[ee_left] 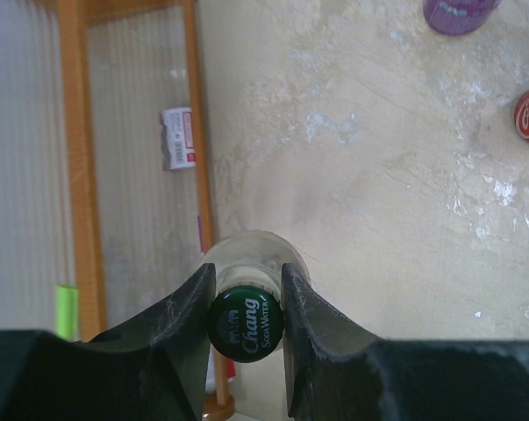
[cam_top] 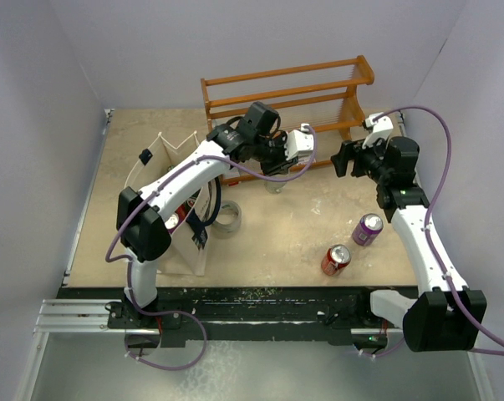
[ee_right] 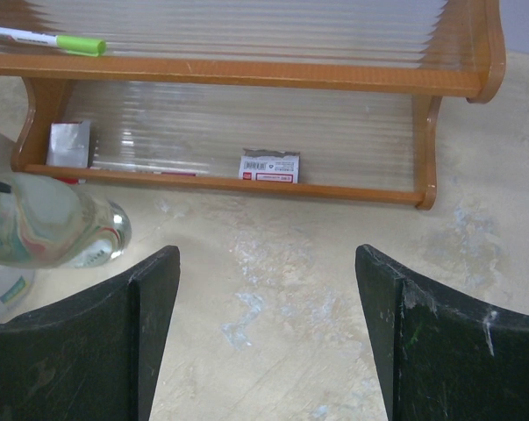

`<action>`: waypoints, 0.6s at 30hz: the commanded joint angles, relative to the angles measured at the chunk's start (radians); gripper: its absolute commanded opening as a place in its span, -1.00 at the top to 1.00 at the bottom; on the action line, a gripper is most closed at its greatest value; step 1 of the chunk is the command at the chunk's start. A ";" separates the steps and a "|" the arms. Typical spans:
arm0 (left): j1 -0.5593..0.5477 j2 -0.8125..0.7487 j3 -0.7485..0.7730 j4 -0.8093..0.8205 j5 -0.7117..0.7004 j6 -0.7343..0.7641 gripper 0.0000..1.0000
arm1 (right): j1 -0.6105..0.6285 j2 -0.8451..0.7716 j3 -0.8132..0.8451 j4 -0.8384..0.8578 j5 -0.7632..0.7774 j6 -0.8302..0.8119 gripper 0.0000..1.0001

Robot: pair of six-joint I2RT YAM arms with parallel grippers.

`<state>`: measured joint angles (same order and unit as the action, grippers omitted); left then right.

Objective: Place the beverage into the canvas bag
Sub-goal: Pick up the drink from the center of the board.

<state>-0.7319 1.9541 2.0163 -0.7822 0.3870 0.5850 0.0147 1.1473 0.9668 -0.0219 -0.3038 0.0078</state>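
Note:
The beverage in hand is a clear glass bottle (ee_left: 246, 254) with a green "Chang Soda Water" cap (ee_left: 246, 320). It is lifted off the table in front of the wooden rack. My left gripper (ee_left: 246, 275) is shut on its neck just under the cap, a finger on each side. From above, the bottle (cam_top: 276, 185) shows just below the left gripper (cam_top: 287, 159). The cream canvas bag (cam_top: 164, 159) with navy handles stands open at the left, under the left arm. My right gripper (ee_right: 266, 254) is open over bare table, to the right of the bottle (ee_right: 49, 224).
An orange wooden rack (cam_top: 289, 92) lines the back, with a small carton (ee_right: 268, 165) and a green-capped marker (ee_right: 45, 39) on its shelves. A purple can (cam_top: 368, 229) and a red cola can (cam_top: 336, 260) lie front right. A tape roll (cam_top: 226, 217) sits beside the bag.

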 commanded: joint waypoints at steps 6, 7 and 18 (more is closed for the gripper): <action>0.069 -0.167 0.198 0.063 0.023 -0.003 1.00 | -0.004 0.034 0.116 0.018 -0.027 -0.033 -0.64; 0.079 -0.187 0.191 0.066 0.024 -0.003 1.00 | -0.004 0.036 0.117 0.020 -0.028 -0.033 -0.64; 0.189 -0.384 0.196 0.067 0.046 -0.039 1.00 | 0.010 0.108 0.177 0.006 -0.045 -0.029 -0.64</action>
<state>-0.5747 1.7058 2.1300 -0.8551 0.3897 0.5587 0.0154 1.2366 1.0637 -0.0261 -0.3298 -0.0078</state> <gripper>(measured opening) 0.362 0.823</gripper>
